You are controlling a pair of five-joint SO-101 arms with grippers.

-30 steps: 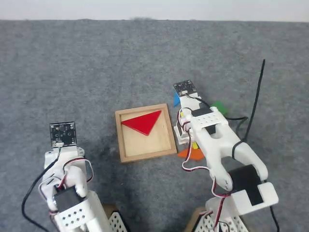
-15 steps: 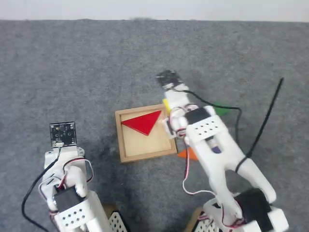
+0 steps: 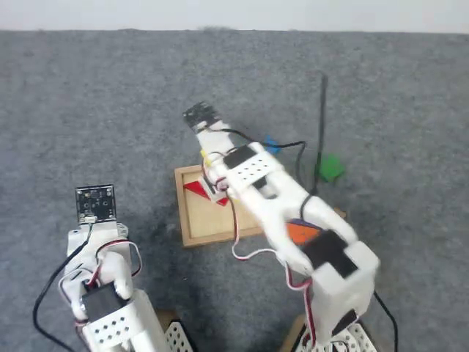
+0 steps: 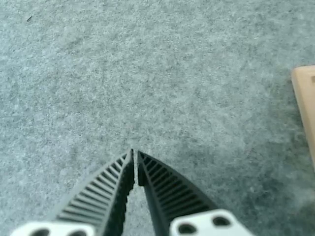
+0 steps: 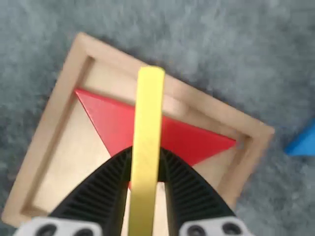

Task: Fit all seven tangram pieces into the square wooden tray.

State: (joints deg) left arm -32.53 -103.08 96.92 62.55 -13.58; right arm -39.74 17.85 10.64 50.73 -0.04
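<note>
White plastic arms (image 3: 278, 205) carry black servos (image 3: 99, 301) and red, black and white cables (image 3: 321, 125). Fingers (image 4: 165, 189) are ribbed black; white screw-holed mounts (image 4: 197, 223) sit behind them.

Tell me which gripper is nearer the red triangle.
Right. The right gripper, shut on the yellow piece, hangs directly over the red triangle in the tray; the left gripper sits shut over carpet beside the tray.

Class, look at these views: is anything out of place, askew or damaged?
Nothing is damaged. The yellow piece stands on edge in the right tool above the tray, not flat like the red triangle inside it.
</note>
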